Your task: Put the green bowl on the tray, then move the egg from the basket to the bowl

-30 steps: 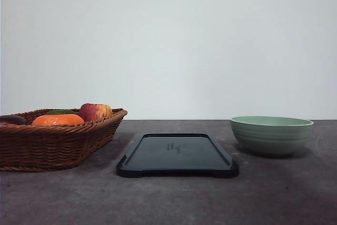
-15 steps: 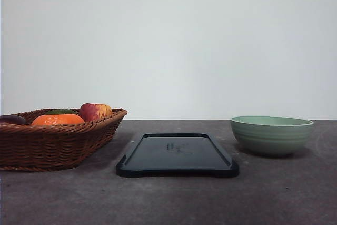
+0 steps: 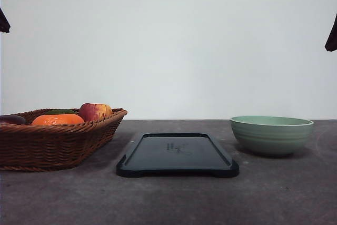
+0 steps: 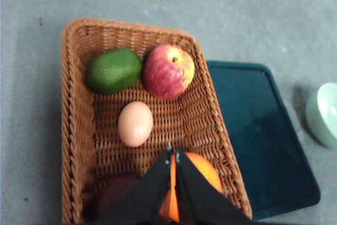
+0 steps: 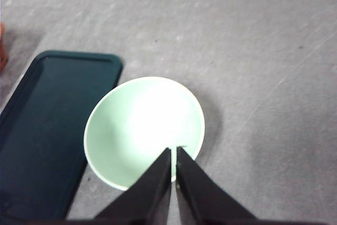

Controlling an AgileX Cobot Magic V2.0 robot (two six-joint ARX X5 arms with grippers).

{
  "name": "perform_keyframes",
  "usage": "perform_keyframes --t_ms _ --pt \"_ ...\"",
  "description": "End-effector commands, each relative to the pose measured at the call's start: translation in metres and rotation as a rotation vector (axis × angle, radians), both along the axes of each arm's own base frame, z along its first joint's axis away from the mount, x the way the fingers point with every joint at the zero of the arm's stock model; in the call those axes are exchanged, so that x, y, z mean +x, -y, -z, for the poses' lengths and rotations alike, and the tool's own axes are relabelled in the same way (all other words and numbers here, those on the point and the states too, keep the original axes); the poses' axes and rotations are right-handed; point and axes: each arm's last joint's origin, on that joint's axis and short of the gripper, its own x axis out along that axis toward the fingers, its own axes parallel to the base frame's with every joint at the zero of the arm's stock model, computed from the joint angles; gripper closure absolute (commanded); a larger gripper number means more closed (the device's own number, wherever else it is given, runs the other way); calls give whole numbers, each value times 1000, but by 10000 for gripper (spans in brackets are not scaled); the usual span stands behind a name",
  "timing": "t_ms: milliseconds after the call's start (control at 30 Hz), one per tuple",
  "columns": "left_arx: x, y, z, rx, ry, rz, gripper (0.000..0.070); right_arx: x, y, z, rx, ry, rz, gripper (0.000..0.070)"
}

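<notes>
The egg [image 4: 135,123], pale tan and smooth, lies on the woven floor of the wide brown wicker basket [image 3: 55,140], which stands at the left of the grey stone-look desk [image 3: 174,198]. In the left wrist view the egg rests apart from the other contents: a green avocado-like fruit [image 4: 114,69] and a red-and-yellow apple [image 4: 168,71] touch each other at the far end of the basket, while an orange [image 4: 197,172] and a dark purplish item [image 4: 113,198], too hidden to name, lie at the near end. The left gripper [image 4: 172,154] hangs above the basket with its black jaws pressed together, holding nothing; its tips sit over the orange, just near of the egg. In the front view a dark scrap of the left arm [image 3: 3,22] shows at the upper left edge.

Just right of the basket, in the middle of the desk, lies the flat dark blue-black rectangular plastic tray [image 3: 178,154] with rounded corners, bare on top.

Right of the tray and apart from it stands the pale sage-green round ceramic bowl [image 3: 271,134], upright on the desk with nothing inside. The right gripper [image 5: 173,154] hovers above the bowl's near rim, its jaws closed to a thin slit and gripping nothing. Dark parts of the right arm [image 3: 330,9] show at the upper right edge of the front view.
</notes>
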Motion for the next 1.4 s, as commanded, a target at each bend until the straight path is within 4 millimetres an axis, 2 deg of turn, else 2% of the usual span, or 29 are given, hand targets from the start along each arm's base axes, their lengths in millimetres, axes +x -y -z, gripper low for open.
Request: perform_keyframes --t_ms 0,33,133,200,367,467,567,800,900,1100,1367 --pt "2 1 -8 18 37 24 688 3 0 -6 -6 25 -17 688" --pt "2 1 -8 20 38 25 654 3 -1 -6 -6 27 -28 662" --pt "2 1 -8 25 38 28 476 2 -2 -7 3 28 -66 407" --pt "2 1 -8 25 39 28 438 2 -2 -6 10 20 -65 360" --pt "2 1 -8 30 43 32 420 2 -2 -13 27 2 -52 366" --pt "2 1 -8 36 46 36 380 3 -1 -22 30 -18 -45 367" --pt "2 1 -8 36 46 36 379 8 -1 -33 35 -74 -34 378" --pt "2 1 -8 51 54 47 369 37 -3 -54 28 -264 -30 389" --pt "2 1 -8 54 55 49 296 56 -3 -56 1 -304 -33 389" --pt "2 1 -8 53 54 49 297 95 -4 -42 -45 -372 -21 389" --pt "2 1 -8 53 53 48 297 128 -5 4 -88 -518 -26 390"
